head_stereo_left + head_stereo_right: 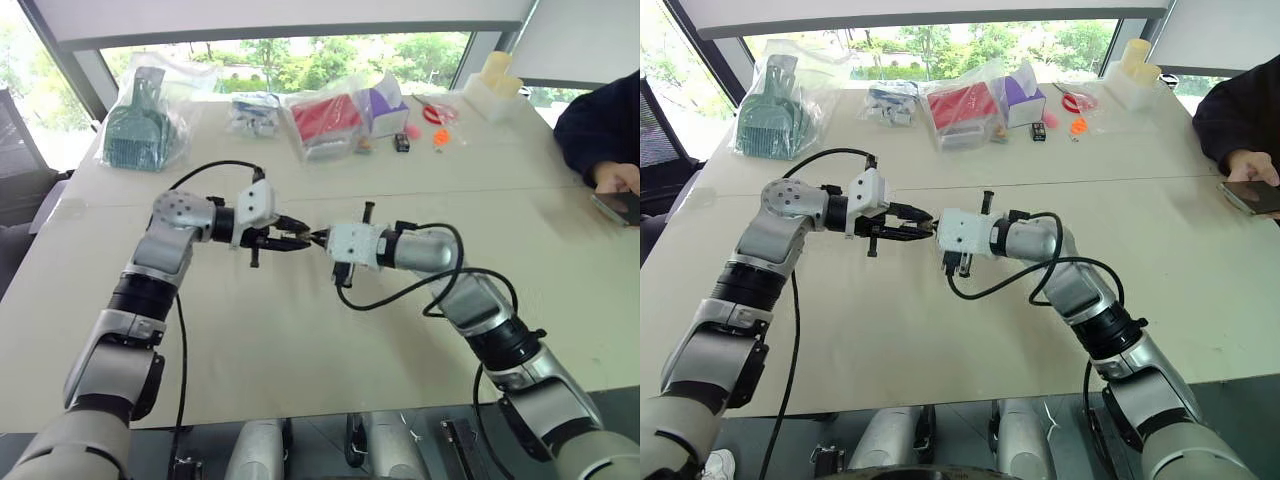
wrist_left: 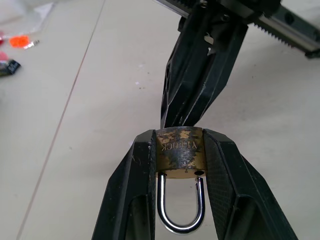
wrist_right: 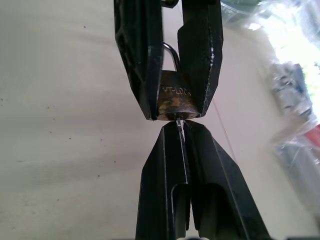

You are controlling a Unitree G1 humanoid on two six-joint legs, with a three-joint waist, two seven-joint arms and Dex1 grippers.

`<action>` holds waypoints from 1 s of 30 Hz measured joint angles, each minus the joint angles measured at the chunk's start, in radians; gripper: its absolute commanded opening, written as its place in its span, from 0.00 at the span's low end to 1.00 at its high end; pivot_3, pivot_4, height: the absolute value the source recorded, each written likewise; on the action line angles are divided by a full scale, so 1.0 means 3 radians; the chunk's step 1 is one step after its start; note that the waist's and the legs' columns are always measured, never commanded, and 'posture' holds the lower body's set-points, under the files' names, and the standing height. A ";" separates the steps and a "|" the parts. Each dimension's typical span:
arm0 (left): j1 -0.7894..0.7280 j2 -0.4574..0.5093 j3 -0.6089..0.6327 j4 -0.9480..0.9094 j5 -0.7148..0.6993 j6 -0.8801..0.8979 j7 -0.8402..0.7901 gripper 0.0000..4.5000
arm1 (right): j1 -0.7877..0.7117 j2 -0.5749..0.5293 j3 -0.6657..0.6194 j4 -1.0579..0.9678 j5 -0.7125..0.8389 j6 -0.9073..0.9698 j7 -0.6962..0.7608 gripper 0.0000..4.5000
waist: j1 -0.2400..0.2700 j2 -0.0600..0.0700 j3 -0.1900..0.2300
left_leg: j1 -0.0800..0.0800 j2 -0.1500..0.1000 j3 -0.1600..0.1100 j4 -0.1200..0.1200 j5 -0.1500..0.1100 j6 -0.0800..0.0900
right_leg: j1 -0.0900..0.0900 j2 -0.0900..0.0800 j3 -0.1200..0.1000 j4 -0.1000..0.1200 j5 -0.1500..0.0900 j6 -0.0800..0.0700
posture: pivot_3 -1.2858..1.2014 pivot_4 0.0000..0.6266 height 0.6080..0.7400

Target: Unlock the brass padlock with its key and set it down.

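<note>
Above the middle of the table the two grippers meet tip to tip. My left gripper is shut on the brass padlock, its fingers pressing the worn brass body from both sides. The silver shackle loops back between those fingers and has popped open, its free end out of the body. My right gripper is shut on the key, a thin silver sliver that runs from between its tips into the padlock's bottom face. In the head views the left gripper and right gripper hover over the tabletop.
Along the table's far edge lie a bagged green brush set, a bagged red item, a purple box, a small black block and orange bits. A person's dark sleeve and phone are at the right.
</note>
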 measured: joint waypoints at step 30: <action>-0.0239 -0.0029 0.0146 0.0175 -0.0365 0.0883 -0.0489 0.17 | -0.0073 -0.0249 0.0165 0.0621 -0.1046 -0.2387 -0.0981 0.99 | -0.0008 0.0000 0.0000 | 0.0002 0.0000 0.0003 0.0000 0.0001 -0.0002 | -0.0001 0.0000 0.0003 0.0003 0.0000 0.0003 | 0.52 0.24 1.00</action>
